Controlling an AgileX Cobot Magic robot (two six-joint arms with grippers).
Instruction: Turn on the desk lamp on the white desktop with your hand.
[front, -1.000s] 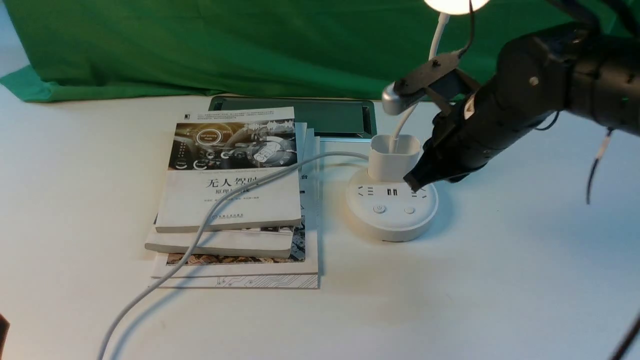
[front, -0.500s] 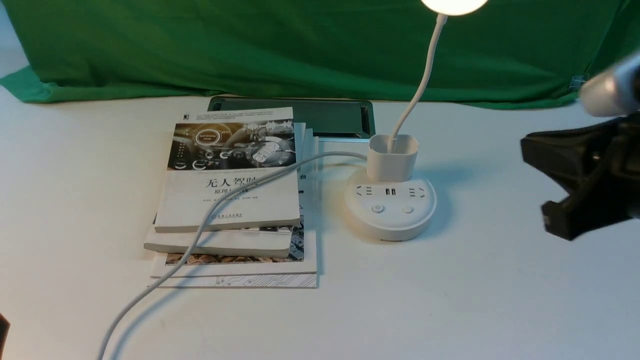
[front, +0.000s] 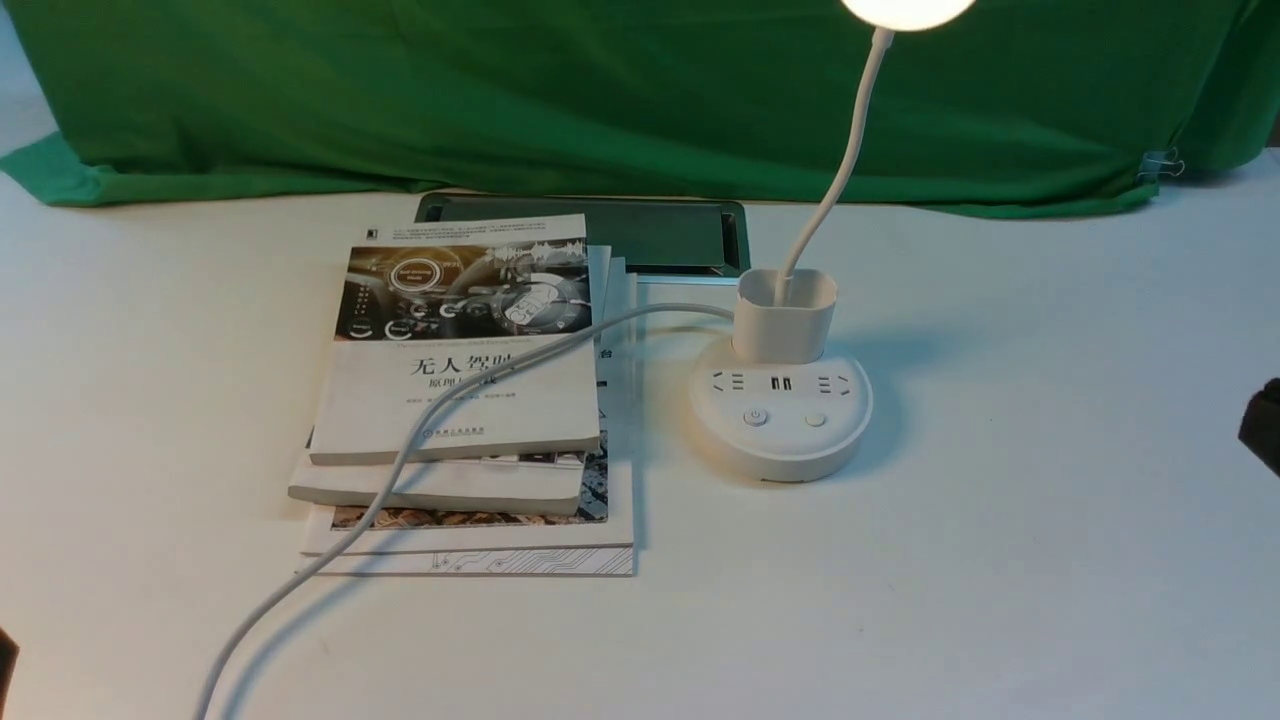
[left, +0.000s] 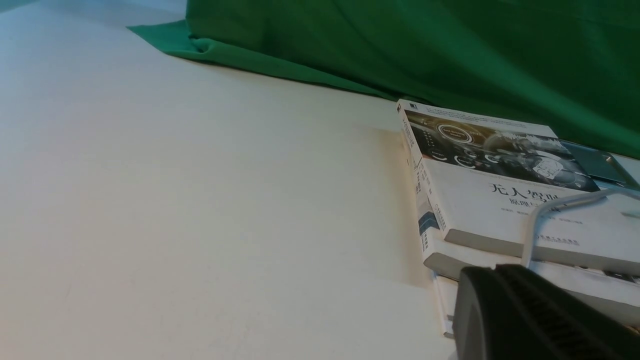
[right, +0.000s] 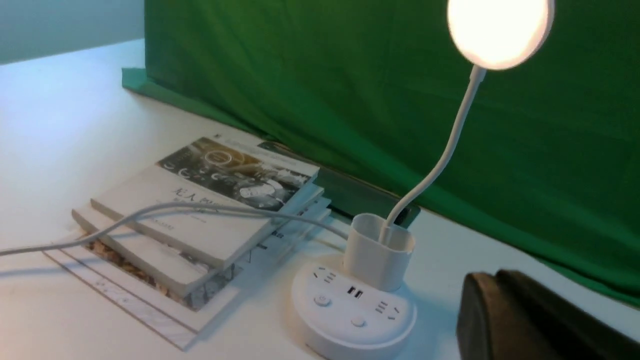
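The desk lamp stands on the white desktop right of centre, its round head lit at the top edge. It also shows in the right wrist view, head glowing. My right gripper is only a dark tip at the right edge, well clear of the lamp; in its wrist view the two fingers lie together, shut and empty. My left gripper is shut and empty, well away from the book stack.
A stack of books lies left of the lamp, with the white cable running over it to the front edge. A dark tray sits behind the books. Green cloth covers the back.
My right arm has pulled away from the lamp base to the right and nearly left the front view. The lamp head stays lit.
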